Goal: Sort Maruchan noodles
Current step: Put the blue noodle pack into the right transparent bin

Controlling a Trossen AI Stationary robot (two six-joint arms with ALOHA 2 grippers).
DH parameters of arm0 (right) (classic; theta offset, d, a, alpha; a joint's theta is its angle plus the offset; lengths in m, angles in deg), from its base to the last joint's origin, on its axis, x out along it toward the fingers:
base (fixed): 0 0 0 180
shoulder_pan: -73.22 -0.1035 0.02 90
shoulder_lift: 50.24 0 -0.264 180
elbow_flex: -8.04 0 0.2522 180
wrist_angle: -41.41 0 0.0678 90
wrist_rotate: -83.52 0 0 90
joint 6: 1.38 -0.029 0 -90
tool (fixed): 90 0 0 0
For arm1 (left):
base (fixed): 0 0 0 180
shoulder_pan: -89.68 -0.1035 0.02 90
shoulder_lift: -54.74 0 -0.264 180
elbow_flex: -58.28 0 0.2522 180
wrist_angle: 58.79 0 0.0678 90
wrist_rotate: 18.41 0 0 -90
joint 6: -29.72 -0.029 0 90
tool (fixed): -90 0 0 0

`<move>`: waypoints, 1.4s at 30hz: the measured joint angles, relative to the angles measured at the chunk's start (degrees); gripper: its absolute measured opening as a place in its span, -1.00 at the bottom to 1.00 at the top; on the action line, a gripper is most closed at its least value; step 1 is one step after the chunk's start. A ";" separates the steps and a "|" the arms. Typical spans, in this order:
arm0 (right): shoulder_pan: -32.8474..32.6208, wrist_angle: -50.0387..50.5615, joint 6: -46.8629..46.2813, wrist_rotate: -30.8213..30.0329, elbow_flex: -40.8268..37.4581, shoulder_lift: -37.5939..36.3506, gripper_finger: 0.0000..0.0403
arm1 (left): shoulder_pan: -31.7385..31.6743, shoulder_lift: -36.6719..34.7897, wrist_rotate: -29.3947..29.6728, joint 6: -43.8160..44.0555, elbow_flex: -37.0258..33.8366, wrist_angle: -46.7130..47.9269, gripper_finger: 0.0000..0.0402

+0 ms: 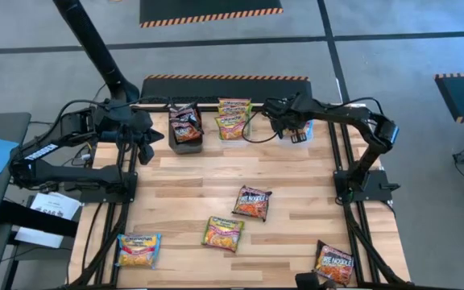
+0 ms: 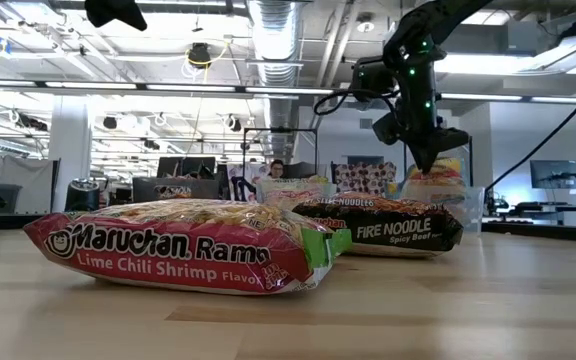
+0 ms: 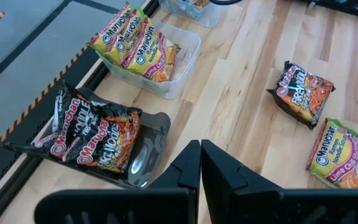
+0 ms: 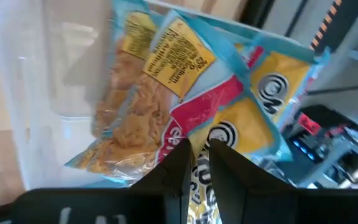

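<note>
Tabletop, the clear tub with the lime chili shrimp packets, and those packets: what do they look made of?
Tabletop: pale wood planks, matte; seams and grain show. Clear tub: see-through, probably rigid plastic. Lime chili shrimp packets: glossy printed plastic film, crinkled and glinting.

The high view looked straight down on the whole table [image 1: 296,181]. The low view faced level across it. Both showed the lime chili shrimp packet [image 2: 183,256]. The right wrist view sat close above a tub.
</note>
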 joint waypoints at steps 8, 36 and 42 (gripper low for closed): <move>1.06 0.45 -8.73 0.05 2.74 -0.05 -0.59 | 0.00 0.00 0.00 -0.43 0.02 0.02 -1.00; 11.47 11.19 -54.60 28.44 7.50 0.09 -0.59 | 0.02 -0.02 0.00 -3.21 0.02 0.04 -1.00; 13.94 10.03 -54.58 28.51 7.56 3.02 -0.59 | 0.00 -0.02 0.00 -3.96 0.02 0.04 -1.00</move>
